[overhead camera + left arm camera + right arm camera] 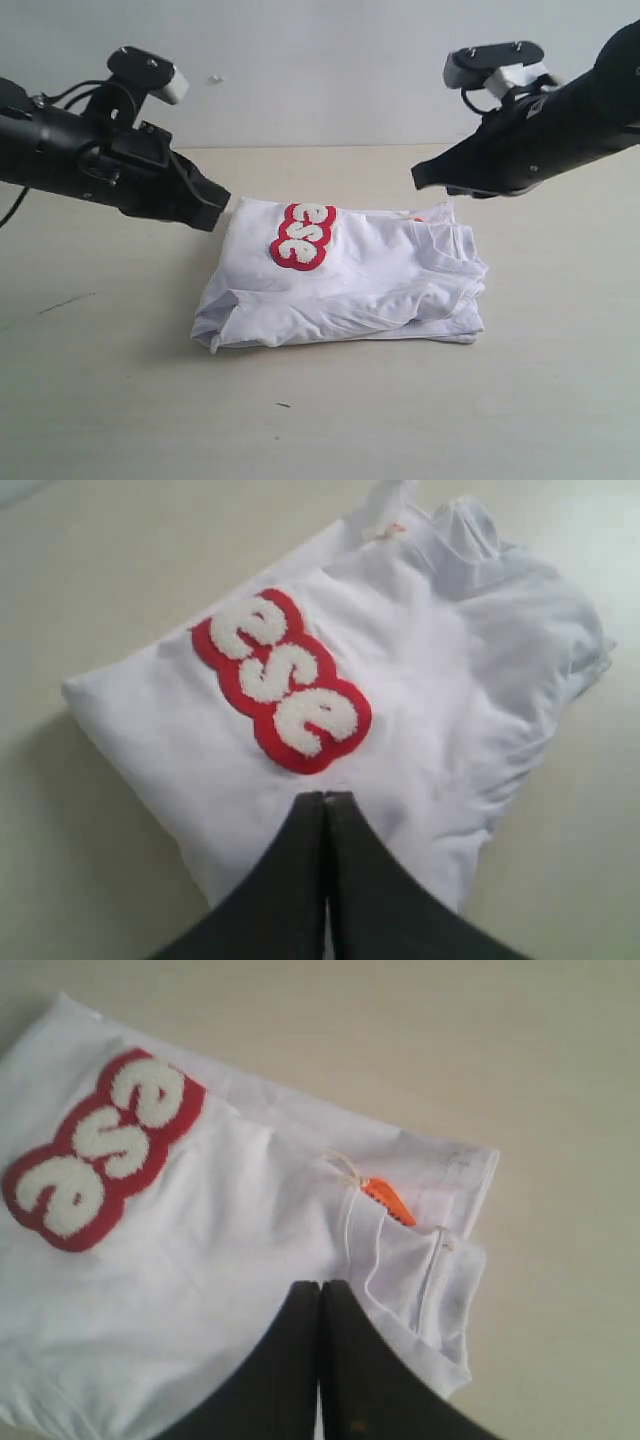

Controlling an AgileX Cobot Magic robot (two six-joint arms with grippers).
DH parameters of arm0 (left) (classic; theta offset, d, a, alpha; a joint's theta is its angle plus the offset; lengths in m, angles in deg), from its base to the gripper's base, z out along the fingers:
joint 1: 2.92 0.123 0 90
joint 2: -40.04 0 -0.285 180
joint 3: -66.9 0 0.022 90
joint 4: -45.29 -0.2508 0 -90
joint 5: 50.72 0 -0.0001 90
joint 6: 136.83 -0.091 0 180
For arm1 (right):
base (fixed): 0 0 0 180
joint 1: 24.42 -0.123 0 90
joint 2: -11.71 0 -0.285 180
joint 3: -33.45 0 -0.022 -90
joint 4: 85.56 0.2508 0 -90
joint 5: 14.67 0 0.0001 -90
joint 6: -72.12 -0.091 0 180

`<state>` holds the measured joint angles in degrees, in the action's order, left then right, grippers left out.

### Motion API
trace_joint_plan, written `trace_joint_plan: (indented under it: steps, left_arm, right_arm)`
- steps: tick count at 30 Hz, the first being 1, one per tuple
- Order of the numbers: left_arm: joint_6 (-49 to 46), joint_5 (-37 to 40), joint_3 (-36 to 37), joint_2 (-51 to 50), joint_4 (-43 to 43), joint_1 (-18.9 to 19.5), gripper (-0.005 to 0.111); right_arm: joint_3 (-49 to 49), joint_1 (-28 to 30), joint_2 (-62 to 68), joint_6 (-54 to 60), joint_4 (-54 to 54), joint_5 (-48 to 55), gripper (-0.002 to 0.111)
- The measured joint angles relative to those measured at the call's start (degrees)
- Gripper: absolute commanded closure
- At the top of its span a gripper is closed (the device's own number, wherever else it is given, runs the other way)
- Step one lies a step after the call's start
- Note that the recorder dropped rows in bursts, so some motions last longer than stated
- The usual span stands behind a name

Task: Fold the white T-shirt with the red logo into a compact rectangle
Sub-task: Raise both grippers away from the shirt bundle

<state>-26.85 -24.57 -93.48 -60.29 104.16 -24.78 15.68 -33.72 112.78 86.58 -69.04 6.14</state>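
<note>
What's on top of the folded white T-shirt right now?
On the folded white cotton T-shirt lie only its own red-bordered patch of fuzzy white letters, reading "ese", and a small orange neck tag. Any further letters are covered by the fold.

— What's behind the table (560,400)?
— A plain pale wall (330,60), one small speck (215,78) on it.
— And the table itself?
— Beige, matte, evenly lit, with a dark scuff (66,303) toward its left side.
</note>
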Motion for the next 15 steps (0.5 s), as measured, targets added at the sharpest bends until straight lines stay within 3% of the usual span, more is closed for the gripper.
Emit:
trace_joint_plan:
  steps: [15]
  left_arm:
    - [2.15, -9.62, 6.63, 17.62, 0.64, 0.56, 0.107]
  right_arm:
    - [-9.89, 0.00, -23.79, -2.20, 0.00, -7.67, 0.108]
